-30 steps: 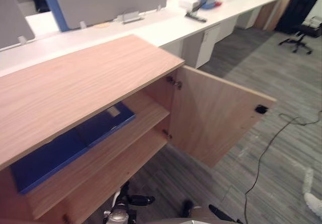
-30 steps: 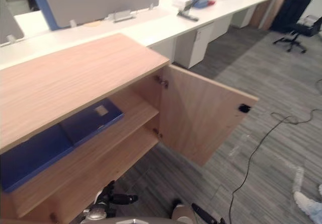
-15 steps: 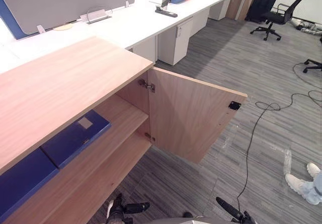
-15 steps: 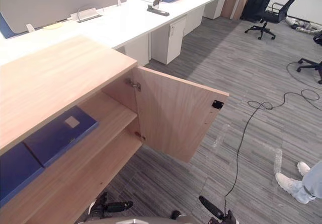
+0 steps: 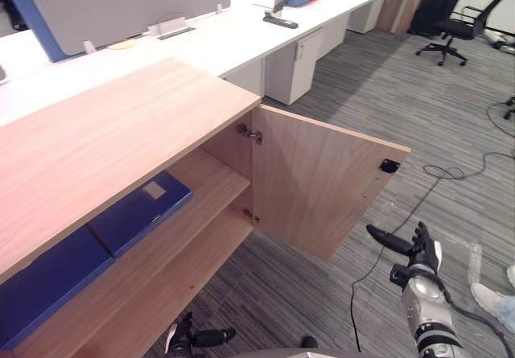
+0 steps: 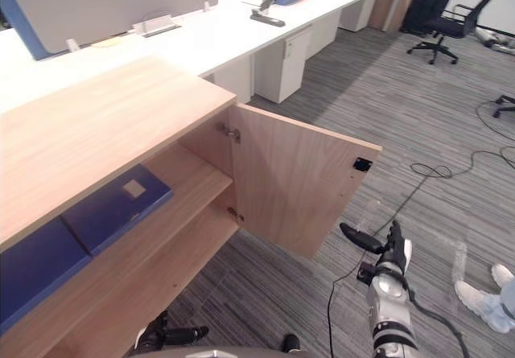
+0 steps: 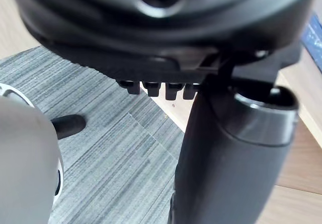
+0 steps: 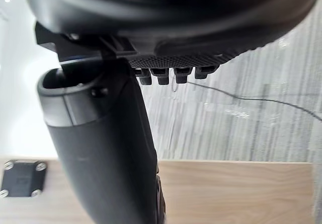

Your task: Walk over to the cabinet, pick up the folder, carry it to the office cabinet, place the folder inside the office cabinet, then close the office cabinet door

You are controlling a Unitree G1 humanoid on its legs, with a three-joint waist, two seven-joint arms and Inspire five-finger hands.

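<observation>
Up from the bottom edge since half a second ago comes my right hand (image 5: 419, 255); it now stands at about 4 o'clock in the head view, and the camera itself has swung a little. Its fingers are straight and spread, its thumb points toward 10 o'clock, and it holds nothing. It is near the free edge of the light wood cabinet door (image 5: 322, 183) but apart from it, with grey striped carpet floor (image 5: 451, 104) showing between.

That door stands wide open, hung on two metal hinges (image 5: 250, 133) at its inner edge. A small black catch plate (image 5: 389, 166) sits at its upper outer corner. In the right wrist view I see the same plate past my thumb, against the door's wood face.

At 9 o'clock the flat dark blue folder with a pale label (image 5: 142, 211) lies on the upper shelf of the low light wood cabinet (image 5: 121, 129), under its top board. A second flat blue folder (image 5: 47, 284) lies just beside it toward 8 o'clock.

My left hand (image 5: 190, 340) hangs low at 6 o'clock, fingers relaxed and empty, in front of the lower shelf.

Behind the cabinet, from 11 to 1 o'clock, runs a long white table (image 5: 233, 43) with a grey partition screen (image 5: 129, 0) on it. A black office chair (image 5: 455, 26) stands at 2 o'clock. A person's white shoe (image 5: 488, 298) shows at 4 o'clock by the edge.
</observation>
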